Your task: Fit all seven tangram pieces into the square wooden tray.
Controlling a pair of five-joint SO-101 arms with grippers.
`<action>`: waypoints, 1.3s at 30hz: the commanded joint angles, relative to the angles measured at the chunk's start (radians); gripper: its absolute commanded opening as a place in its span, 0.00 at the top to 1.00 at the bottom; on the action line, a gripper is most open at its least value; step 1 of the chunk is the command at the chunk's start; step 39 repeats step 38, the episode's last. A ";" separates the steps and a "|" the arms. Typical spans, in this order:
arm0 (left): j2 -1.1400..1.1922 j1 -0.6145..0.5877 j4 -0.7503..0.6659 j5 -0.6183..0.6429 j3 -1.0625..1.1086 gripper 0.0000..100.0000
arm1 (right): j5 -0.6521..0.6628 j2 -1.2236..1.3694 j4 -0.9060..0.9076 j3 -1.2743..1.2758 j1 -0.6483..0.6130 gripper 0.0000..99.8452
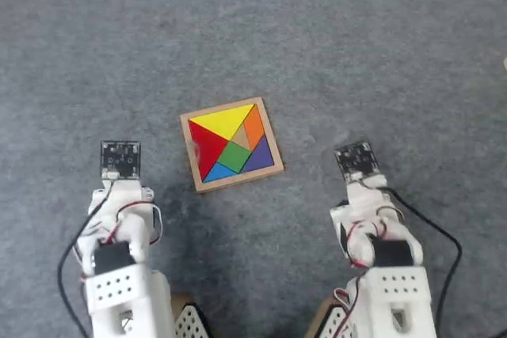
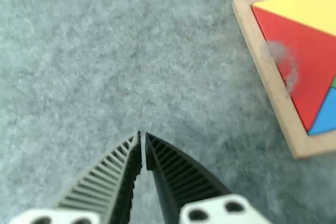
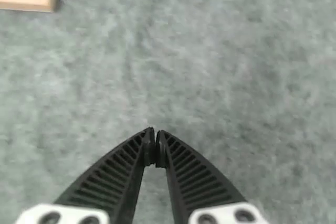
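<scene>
The left arm sits at the near left of the grey counter. Its hand is closed on nothing, the fingertips all but touching, and it hangs over bare counter well apart from the tray.

The tray lies flat near the middle of the counter, between the two arms and a little farther out, turned slightly askew. All seven pieces lie inside it and fill the square:
- A red triangle runs along the left side.
- A yellow triangle runs along the far side.
- A blue triangle sits at the near edge.
- A green square sits at the centre.
- A tan triangle sits just beyond the green square.
- An orange piece lies at the right.
- A purple triangle lies at the right, nearer than the orange piece.

The right arm sits at the near right. Its hand is closed and empty, the tips meeting over bare counter, apart from the tray's corner.
</scene>
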 commanded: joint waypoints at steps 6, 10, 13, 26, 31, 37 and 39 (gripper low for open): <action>-0.281 0.031 0.135 0.012 0.024 0.98 | 0.017 -0.367 0.105 0.107 0.148 0.99; -0.358 0.046 0.244 0.011 0.022 0.98 | 0.020 -0.478 0.288 0.103 0.186 0.99; -0.397 0.041 0.327 0.008 0.021 0.98 | 0.015 -0.463 0.435 0.101 0.186 0.99; -0.417 0.040 0.485 0.006 0.019 0.98 | 0.020 -0.460 0.427 0.103 0.186 0.99; -0.417 0.040 0.485 0.006 0.019 0.98 | 0.020 -0.460 0.427 0.103 0.186 0.99; -0.417 0.040 0.485 0.006 0.019 0.98 | 0.020 -0.460 0.427 0.103 0.186 0.99; -0.417 0.040 0.485 0.006 0.019 0.98 | 0.020 -0.460 0.427 0.103 0.186 0.99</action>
